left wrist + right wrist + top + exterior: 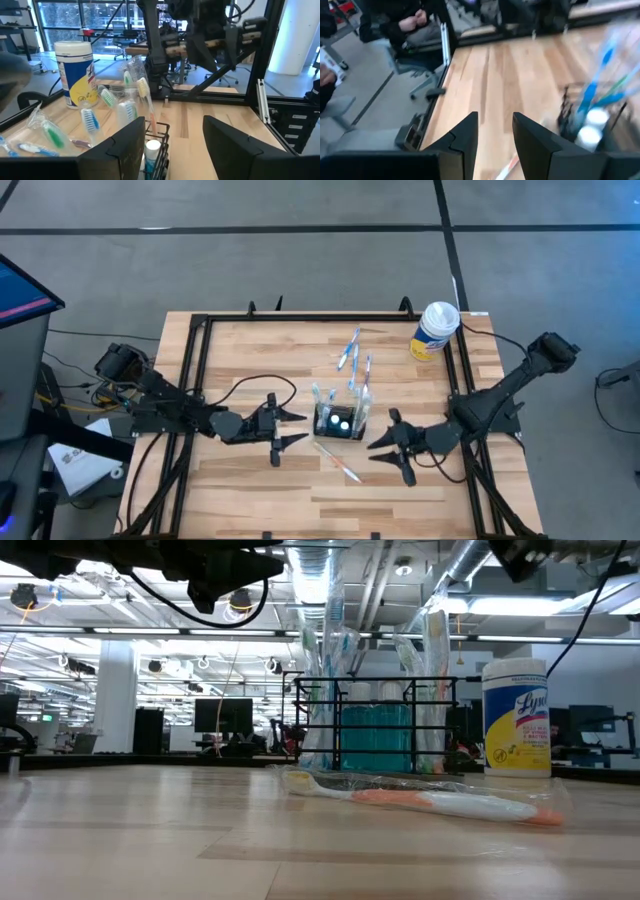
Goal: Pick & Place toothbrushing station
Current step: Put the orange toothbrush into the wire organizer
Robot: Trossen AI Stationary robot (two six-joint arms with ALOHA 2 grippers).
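Mid-table, a little toward the far edge, the toothbrushing station point(340, 421) stands upright, brushes in its slots. Left gripper point(291, 428) and right gripper point(386, 452) flank it, fingers apart, nothing held. You'd best grip the wire frame low, clear of the loose toothbrush point(338, 461).

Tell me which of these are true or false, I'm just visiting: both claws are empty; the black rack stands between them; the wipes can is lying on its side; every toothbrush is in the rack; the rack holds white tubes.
1. Both claws are empty. True: the left gripper and the right gripper are open, holding nothing.
2. The black rack stands between them. True: the toothbrushing station sits between both grippers.
3. The wipes can lies on its side. False: the canister stands upright.
4. Every toothbrush is in the rack. False: a wrapped toothbrush lies on the table, others beyond the station.
5. It holds white tubes. False: two teal bottles with white caps show inside.
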